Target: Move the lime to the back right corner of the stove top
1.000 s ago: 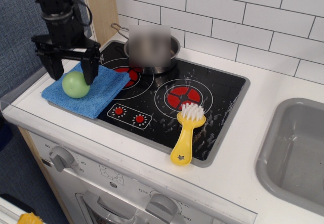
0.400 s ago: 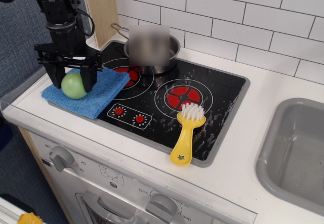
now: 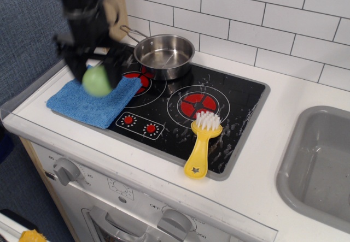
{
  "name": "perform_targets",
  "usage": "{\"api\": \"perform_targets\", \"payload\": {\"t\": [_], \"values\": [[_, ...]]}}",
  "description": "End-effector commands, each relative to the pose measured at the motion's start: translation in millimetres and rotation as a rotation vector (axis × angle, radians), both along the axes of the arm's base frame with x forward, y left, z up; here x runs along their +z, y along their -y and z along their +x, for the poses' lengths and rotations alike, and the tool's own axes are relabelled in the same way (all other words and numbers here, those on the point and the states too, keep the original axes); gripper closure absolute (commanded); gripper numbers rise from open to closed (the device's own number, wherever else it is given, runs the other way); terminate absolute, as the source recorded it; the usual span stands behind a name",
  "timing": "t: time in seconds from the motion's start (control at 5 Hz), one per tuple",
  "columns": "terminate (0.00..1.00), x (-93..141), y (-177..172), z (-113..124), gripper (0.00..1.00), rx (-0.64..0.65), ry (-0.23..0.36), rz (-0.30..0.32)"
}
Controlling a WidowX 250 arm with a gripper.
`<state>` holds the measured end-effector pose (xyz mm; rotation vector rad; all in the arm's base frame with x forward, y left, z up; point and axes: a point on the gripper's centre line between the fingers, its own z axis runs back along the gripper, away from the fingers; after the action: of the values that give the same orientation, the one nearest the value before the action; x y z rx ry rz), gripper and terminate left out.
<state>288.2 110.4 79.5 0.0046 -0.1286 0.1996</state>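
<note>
Nearest me the blue cloth (image 3: pixel 87 104) lies just under the jaws, which are closed across the middle of the lime (image 3: pixel 97 81), a smooth, likely light and slippery ball best pinched at its widest, carried by the blurred gripper (image 3: pixel 94 75), while the stove top (image 3: pixel 240 119) stretches beyond to the right.

Arm enters from 11 o'clock, motion-blurred, hanging near vertical. Gripper (image 3: pixel 96 74) points straight down, its two dark fingers (image 3: pixel 116 70) closed on either side of the lime (image 3: pixel 97 81), which is held clear of the surface. Wrist detail lost to blur.
</note>
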Motion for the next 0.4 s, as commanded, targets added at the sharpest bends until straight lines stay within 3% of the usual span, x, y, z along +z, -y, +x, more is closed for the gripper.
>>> {"api": "perform_targets", "payload": {"t": [0.0,0.2], "values": [[0.00,29,91,40,1.00,-0.207,0.052,-0.078],[0.00,8,141,65,1.00,-0.250,0.016,-0.081]]}}
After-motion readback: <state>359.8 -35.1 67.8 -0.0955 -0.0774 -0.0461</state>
